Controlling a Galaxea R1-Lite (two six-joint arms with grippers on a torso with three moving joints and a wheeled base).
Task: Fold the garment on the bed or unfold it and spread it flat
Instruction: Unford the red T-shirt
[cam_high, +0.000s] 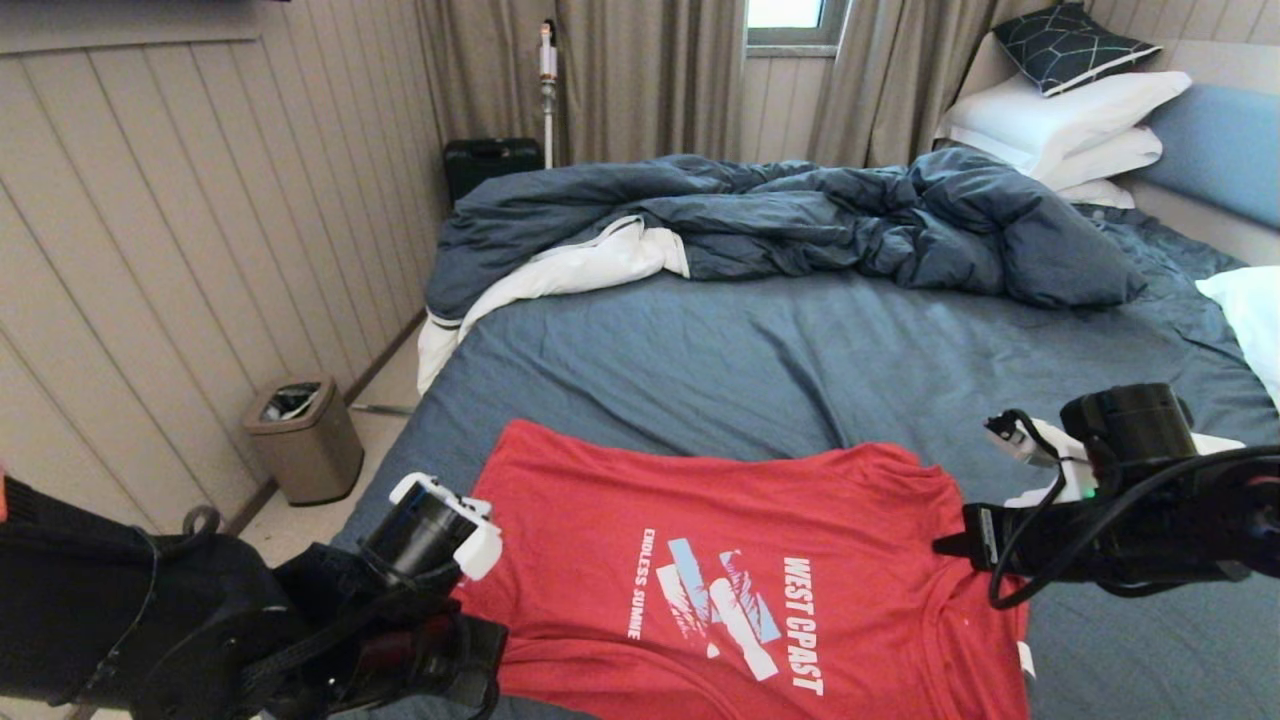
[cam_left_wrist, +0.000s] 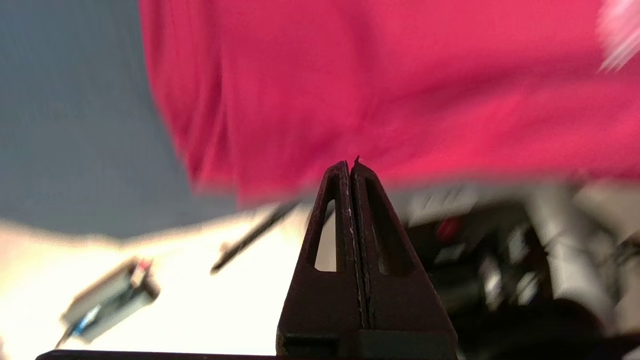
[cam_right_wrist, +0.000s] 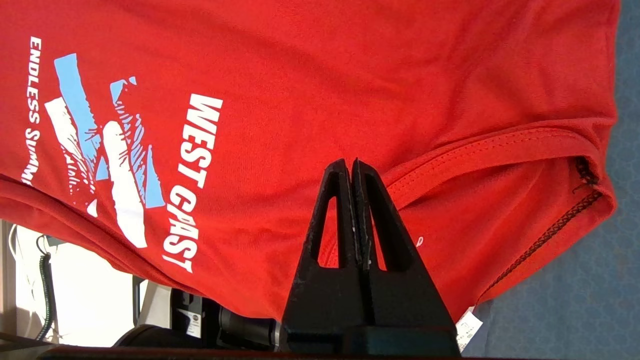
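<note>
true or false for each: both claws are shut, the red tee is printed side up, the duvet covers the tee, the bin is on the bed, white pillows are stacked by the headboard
1. Both claws are shut. True: the left claw and the right claw have their fingers pressed together.
2. The red T-shirt lies print side up. True.
3. The duvet covers the T-shirt. False: it is bunched farther up the bed, apart from the shirt.
4. The waste bin is on the bed. False: it stands on the floor by the wall.
5. White pillows are stacked by the headboard. True.

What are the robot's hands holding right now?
Both jaws are shut. The right gripper seems to pinch the red T-shirt at its collar; the left gripper sits at its edge, hold unclear.
</note>
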